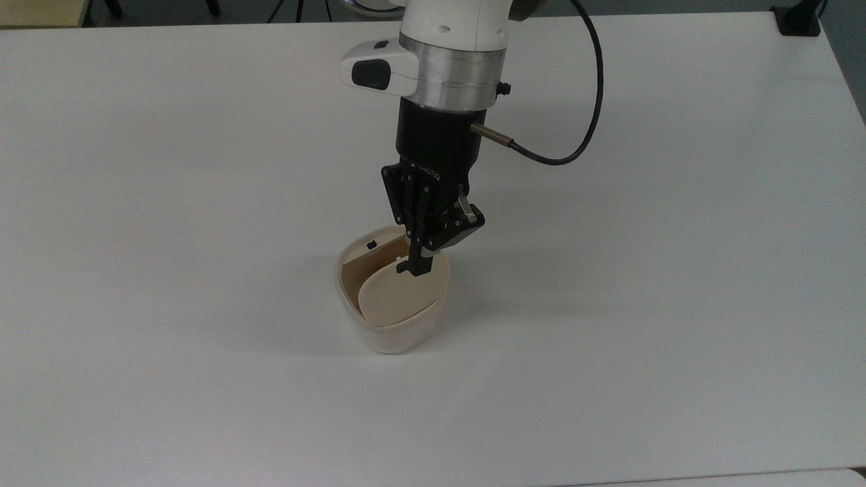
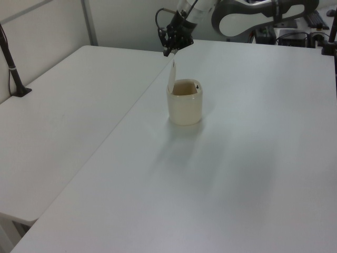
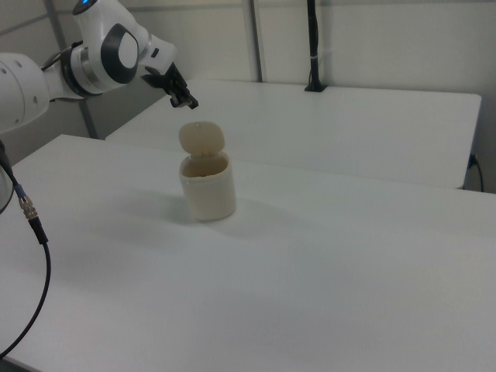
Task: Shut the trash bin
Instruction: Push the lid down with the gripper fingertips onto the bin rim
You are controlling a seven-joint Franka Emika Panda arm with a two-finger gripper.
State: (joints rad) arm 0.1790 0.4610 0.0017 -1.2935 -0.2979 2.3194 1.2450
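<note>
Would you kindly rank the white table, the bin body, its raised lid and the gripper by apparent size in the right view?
1. White table
2. Cream-white plastic bin body
3. Beige raised lid
4. Black gripper, though it sits farther from the camera, so its rank against the lid is unsure.

- Only one bit of lettering can be made out: a few white letters, slightly tilted and partly cut off, on the black body of the gripper [image 1: 414, 267] in the top view. Not enough is seen to be read properly.
</note>
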